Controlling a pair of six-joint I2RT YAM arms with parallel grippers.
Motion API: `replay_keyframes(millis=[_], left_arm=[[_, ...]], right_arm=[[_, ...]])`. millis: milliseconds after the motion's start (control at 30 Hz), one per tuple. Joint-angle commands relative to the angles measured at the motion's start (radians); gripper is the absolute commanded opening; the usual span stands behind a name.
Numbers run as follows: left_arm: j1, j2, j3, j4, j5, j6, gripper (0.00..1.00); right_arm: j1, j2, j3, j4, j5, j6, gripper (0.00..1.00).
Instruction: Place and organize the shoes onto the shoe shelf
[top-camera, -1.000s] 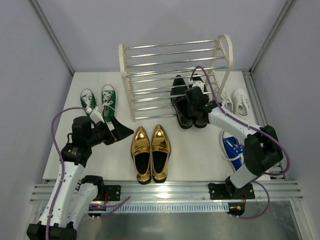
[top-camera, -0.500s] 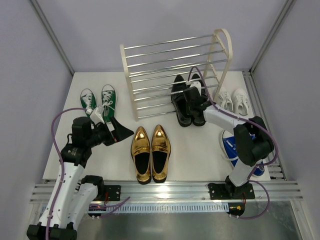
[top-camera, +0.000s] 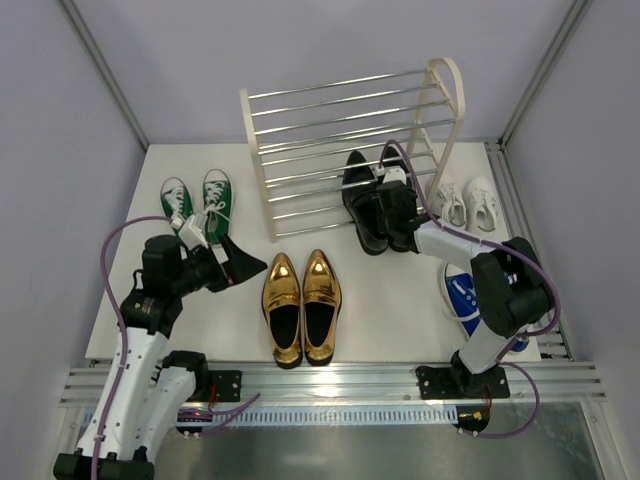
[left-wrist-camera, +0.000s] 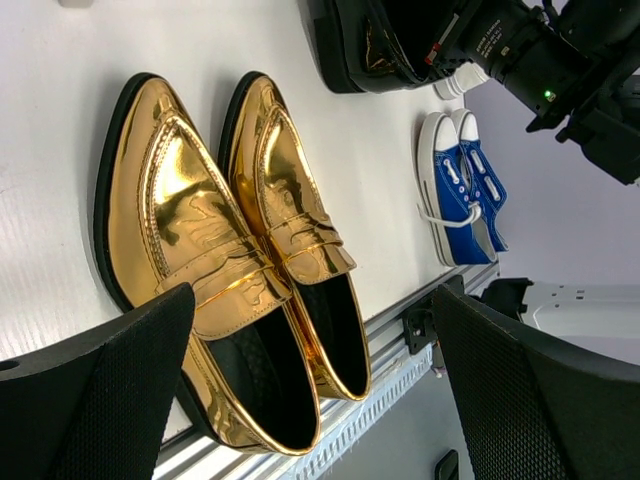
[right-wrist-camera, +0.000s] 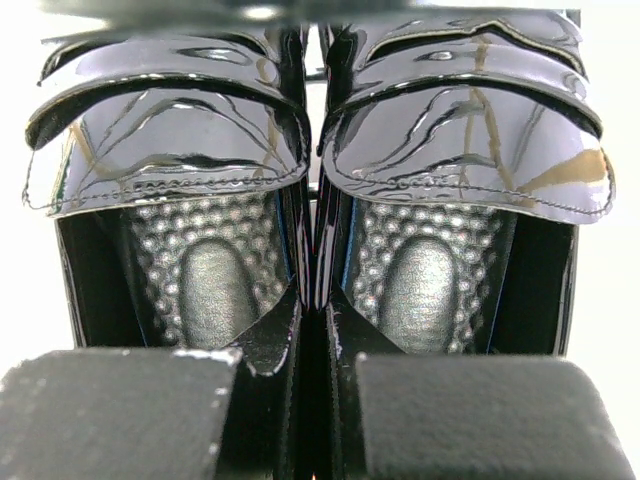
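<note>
Four pairs of shoes sit on the white tabletop (top-camera: 400, 300) around a shelf (top-camera: 256, 160) with cream side panels and chrome rods, which stands at the upper centre of the overhead view. The black dress shoes (top-camera: 362, 205) lie just right of centre, side by side and touching, on the lowest rods, their toes reaching under the higher ones. The right gripper (top-camera: 392, 222) is over them. Its own camera shows the right gripper (right-wrist-camera: 318, 400) pressed together on the two adjoining inner walls of the black dress shoes (right-wrist-camera: 170, 130) at the heel openings, one finger down inside each shoe. The gold loafers (top-camera: 303, 305) rest at the lower centre, just in front of the shelf, toes pointing toward it. The green sneakers (top-camera: 197, 197) are at the left beside the shelf's left panel. The white sneakers (top-camera: 470, 203) are at the right, just beyond the right panel. The blue sneakers (top-camera: 462, 295) lie below them, partly hidden by the right arm. The left gripper (top-camera: 235, 265) hovers at the lower left, just beside the loafers, spread wide and holding nothing. In its wrist view, the left gripper (left-wrist-camera: 310, 400) frames the gold loafers (left-wrist-camera: 200, 240) in the foreground, with the blue sneakers (left-wrist-camera: 462, 190) beyond at the right.
</note>
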Motion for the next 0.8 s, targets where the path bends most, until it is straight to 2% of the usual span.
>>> replay_keyframes(millis=[0, 233, 567, 767], left_arm=[[0.000, -0.014, 0.021, 0.001, 0.014, -0.005, 1.00], [0.001, -0.022, 0.019, -0.002, 0.013, -0.007, 1.00], [0.000, -0.040, 0.018, -0.017, 0.001, -0.004, 1.00], [0.000, -0.045, 0.022, -0.028, -0.001, -0.001, 1.00]], right_arm=[[-0.004, -0.108, 0.034, 0.270, 0.015, -0.048, 0.04], [-0.030, -0.074, 0.086, 0.284, -0.006, -0.058, 0.04], [-0.048, -0.071, 0.051, 0.406, 0.035, -0.052, 0.04], [-0.063, -0.029, 0.077, 0.407, 0.012, -0.047, 0.04]])
